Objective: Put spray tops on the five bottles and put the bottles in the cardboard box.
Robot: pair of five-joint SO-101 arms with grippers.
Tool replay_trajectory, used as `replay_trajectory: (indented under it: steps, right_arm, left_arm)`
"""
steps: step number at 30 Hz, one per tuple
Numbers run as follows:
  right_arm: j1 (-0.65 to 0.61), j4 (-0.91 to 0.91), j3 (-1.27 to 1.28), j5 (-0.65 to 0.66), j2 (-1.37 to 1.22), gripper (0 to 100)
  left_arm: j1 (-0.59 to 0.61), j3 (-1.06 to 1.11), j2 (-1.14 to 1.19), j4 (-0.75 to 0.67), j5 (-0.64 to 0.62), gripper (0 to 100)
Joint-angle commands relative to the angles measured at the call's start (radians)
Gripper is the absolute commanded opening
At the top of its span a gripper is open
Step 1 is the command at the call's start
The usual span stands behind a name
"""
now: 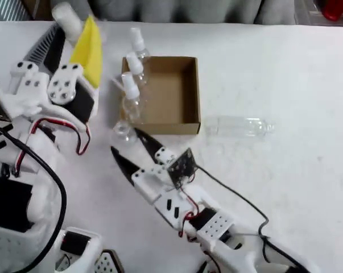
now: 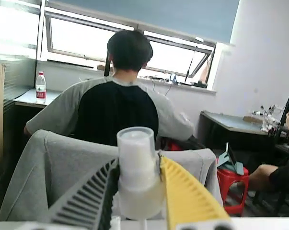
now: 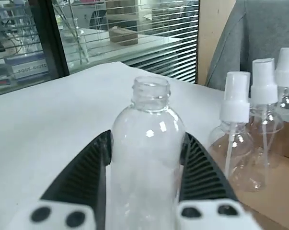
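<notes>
Lower centre of the high view, the right gripper [image 1: 123,140] has its black jaws closed on the flanks of an uncapped bottle [image 3: 146,143], which stands upright on the counter [image 1: 273,68] with its neck open. Just beyond it, three capped bottles [image 1: 131,85] stand in a row along the left wall of the cardboard box [image 1: 171,94]; I cannot tell whether they are inside it or just outside. To the right of the box, a fifth bottle [image 1: 239,126] lies on its side without a top. At the upper left, the left gripper [image 2: 138,163] pinches a spray top [image 1: 66,17] between its ribbed and yellow jaws, well apart from the waiting neck.

The main risk is probably alignment. The thin tube under the top has to enter a narrow neck, and a slanted approach could catch the rim and bend the tube. A thin clear bottle may also flex or twist in the jaws under downward pressure. The capped row stands close enough to be knocked over, and the lying bottle could roll.
</notes>
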State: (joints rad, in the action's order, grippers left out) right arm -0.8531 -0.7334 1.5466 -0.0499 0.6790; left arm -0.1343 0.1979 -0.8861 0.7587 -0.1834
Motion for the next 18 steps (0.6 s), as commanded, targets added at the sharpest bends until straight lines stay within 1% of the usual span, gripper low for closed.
replay_trajectory:
  steps: [1,3,4,8,12,14,16,18]
  right_arm:
    - [-0.002,-0.081,0.003,0.0,-0.059,1.5]
    - [0.001,-0.081,0.009,0.0,-0.087,1.5]
    - [0.001,-0.081,0.011,0.0,-0.094,1.5]
    - [-0.005,-0.081,0.012,0.0,-0.105,1.5]
    - [-0.019,-0.081,0.032,0.008,-0.097,1.5]
    - [-0.022,-0.081,0.049,0.068,-0.097,1.5]
    - [-0.031,-0.081,0.066,0.126,-0.097,1.5]
    - [-0.031,-0.102,0.074,0.14,-0.096,1.5]
  left_arm:
    - [-0.012,-0.058,0.015,0.095,0.143,2]
    - [-0.013,-0.058,0.015,0.157,0.224,2]
    - [-0.013,-0.058,0.012,0.184,0.245,2]
    - [-0.013,-0.057,0.012,0.255,0.236,2]
    - [-0.013,-0.055,0.018,0.261,0.219,2]
    - [-0.021,-0.055,0.019,0.258,0.221,2]
    - [-0.053,-0.057,0.019,0.262,0.221,2]
    - [-0.073,-0.057,0.019,0.27,0.221,2]
